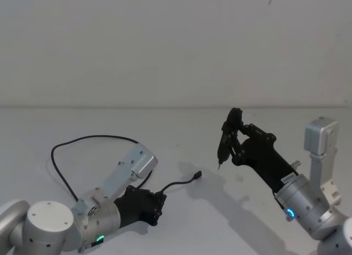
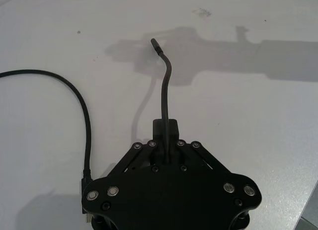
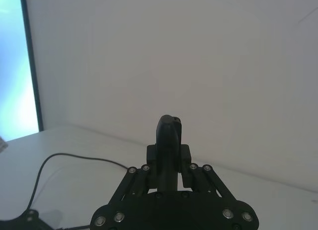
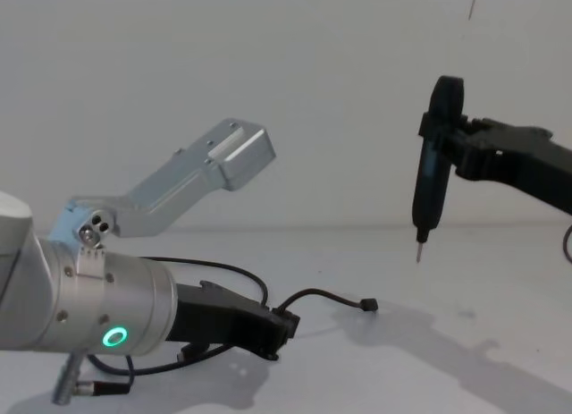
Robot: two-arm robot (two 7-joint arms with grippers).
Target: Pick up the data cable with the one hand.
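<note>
The data cable (image 1: 181,183) is a thin black cord, and my left gripper (image 1: 160,202) is shut on it low over the white table. In the left wrist view a short stretch of the cable (image 2: 165,91) rises out of the shut fingers (image 2: 166,124) and ends in a small black plug (image 2: 155,42) just above the table. The chest view shows that free end (image 4: 322,295) arching forward to the plug (image 4: 370,304). More black cord (image 1: 93,137) loops over the table behind my left arm. My right gripper (image 1: 223,156) is shut on a black pen-like tool in the air to the right, the tool's tip pointing down, apart from the cable.
The table (image 1: 181,134) is plain white and meets a bare wall at the back. A silver metal plug (image 4: 76,388) on a black lead sits by my left wrist. My right gripper's shadow (image 1: 231,205) falls on the table near the cable's plug.
</note>
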